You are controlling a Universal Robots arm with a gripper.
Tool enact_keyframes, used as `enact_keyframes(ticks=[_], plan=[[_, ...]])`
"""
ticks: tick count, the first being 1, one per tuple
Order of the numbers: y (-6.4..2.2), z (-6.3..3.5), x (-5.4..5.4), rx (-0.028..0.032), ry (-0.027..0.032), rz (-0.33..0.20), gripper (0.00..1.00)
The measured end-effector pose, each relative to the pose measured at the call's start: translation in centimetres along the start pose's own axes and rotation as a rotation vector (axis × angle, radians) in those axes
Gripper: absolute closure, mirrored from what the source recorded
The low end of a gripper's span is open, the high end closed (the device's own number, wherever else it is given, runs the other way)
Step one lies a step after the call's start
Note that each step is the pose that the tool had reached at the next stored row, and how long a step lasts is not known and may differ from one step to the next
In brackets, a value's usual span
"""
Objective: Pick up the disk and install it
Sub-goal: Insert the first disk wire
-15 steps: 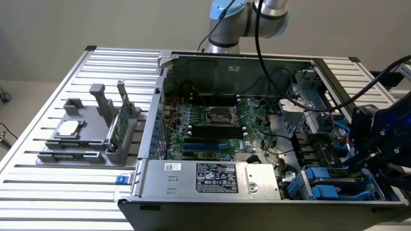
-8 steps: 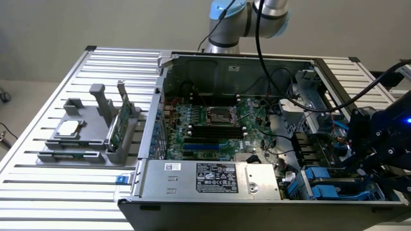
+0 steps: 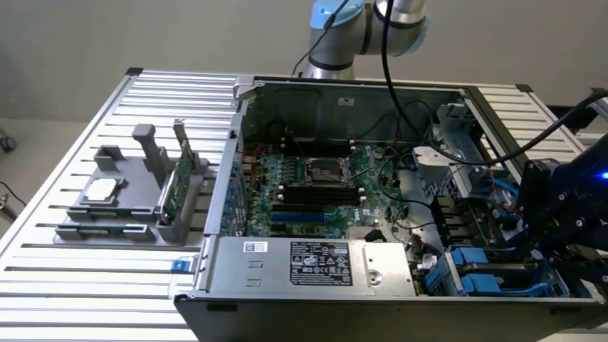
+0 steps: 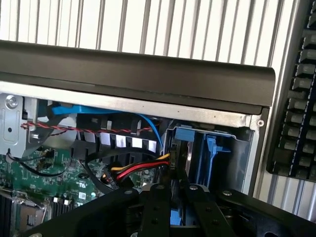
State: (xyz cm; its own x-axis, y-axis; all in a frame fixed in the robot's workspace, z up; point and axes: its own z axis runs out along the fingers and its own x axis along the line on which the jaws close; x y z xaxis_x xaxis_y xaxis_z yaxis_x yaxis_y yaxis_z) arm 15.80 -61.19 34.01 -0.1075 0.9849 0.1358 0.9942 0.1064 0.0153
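Disk [image 4: 174, 197] sits edge-on between the end effector [image 4: 173, 195] fingers, which are drawn nearly together and pinch it by its thin faces; only a dark edge and a strip of blue carrier show between them in the wrist view. It is down in the blue-lined drive bay [image 4: 210, 158] at the corner of the open computer case [image 3: 285, 299], not yet seated by the look of it.

Handling, as a judgement: a hard drive in a plastic frame should be stiff and moderately heavy for its bulk, smooth metal on the flats, so a firm pinch across the faces is sound. The carrier rails probably flex a little (poor place for a hold). Likely shock-sensitive, and the connector end wants no knocks.

Around it:
- Red, yellow and black power wires [image 4: 140, 170] run just beside the bay mouth, near the fingers; a snag risk.
- Blue data cable [image 4: 150, 126] arcs behind, above the wires.
- Case wall [image 4: 148, 79] stands close behind the bay.
- Motherboard [image 3: 314, 189] lies well apart across the case floor.
- Power supply [image 3: 323, 263] borders the bays on the exterior view's left.
- Grey fixture [image 3: 133, 192] with a green card [image 3: 179, 174] stands outside on the slatted worktop [image 3: 85, 285].
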Motion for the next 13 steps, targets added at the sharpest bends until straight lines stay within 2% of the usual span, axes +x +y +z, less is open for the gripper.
enact_keyframes(ticks=[2,4,9,13], plan=[[0.01,0.00,0.03,-0.0003,-0.0055,0.008,0.83],[0.02,0.02,0.03,0.0006,-0.0143,0.009,0.83],[0.03,0.04,0.15,0.0028,-0.0154,0.021,0.83],[0.03,0.04,0.18,0.0123,-0.0145,0.039,0.83]])
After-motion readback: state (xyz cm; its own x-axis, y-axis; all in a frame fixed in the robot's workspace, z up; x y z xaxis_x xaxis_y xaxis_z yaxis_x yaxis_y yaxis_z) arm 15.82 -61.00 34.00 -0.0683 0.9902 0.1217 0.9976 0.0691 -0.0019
